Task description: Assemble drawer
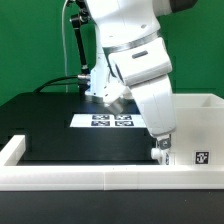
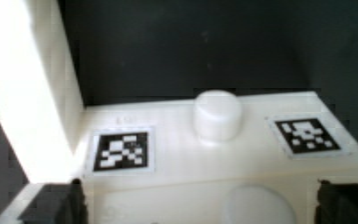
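A white drawer part (image 1: 196, 128) with a black-and-white tag (image 1: 201, 157) stands at the exterior view's right, against the front border rail. My gripper (image 1: 160, 151) is low at that part's left end. In the wrist view a white drawer face (image 2: 211, 160) lies under my gripper (image 2: 197, 206), with a round knob (image 2: 217, 112) between two tags, one on either side (image 2: 126, 152) (image 2: 306, 136). The dark fingers (image 2: 51, 205) stand wide apart at either side of this face, so the gripper is open. The low white border rail runs beside it.
The marker board (image 1: 112, 121) lies on the black table behind the arm. The low white border rail (image 1: 60, 176) runs along the front and the exterior view's left. Cables hang behind the arm (image 1: 75, 50).
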Robot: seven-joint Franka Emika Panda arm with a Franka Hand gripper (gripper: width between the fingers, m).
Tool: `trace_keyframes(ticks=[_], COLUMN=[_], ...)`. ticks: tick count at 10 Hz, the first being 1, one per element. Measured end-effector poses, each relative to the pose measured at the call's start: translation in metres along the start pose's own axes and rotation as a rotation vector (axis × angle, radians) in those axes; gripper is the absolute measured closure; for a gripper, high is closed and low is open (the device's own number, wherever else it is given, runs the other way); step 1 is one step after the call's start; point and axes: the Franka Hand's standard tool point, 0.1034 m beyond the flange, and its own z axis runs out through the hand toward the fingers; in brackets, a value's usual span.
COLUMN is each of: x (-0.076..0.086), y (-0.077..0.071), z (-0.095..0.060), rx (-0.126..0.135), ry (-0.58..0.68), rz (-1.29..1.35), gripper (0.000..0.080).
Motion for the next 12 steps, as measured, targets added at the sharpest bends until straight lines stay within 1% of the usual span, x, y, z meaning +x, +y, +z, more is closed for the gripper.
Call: trace_keyframes(ticks=[2, 3, 4, 5, 6, 7, 9, 10, 11, 12], x=[-0.001, -0.005, -0.018, -0.031, -0.047, -0.058, -0.068, -0.071, -0.069, -0.070], y=[-0.001, -0.001, -0.002, -0.004, -0.005, -0.008, -0.022, -0.030, -0.037, -0.038], z=[0.000, -0.002, -0.004, -0.009, -0.020, -0.033, -0.050, -0.059, -0.066, -0.062], rx=[0.004, 0.004, 0.003, 0.007, -0.003, -0.017, -0.028, -0.037, -0.055, -0.051], ry=[0.001, 0.001, -0.001, -0.002, -0.007, -0.014, -0.030, -0.041, -0.056, -0.054], rz=[0.003, 0.001, 0.005, 0.007, 0.027, 0.042, 0.063, 0.086, 0.110, 0.109], gripper=[0.0151, 0.0151, 0.0151, 0.0151, 0.0151, 0.0151, 0.0151, 0.0151, 0.0151, 0.0151])
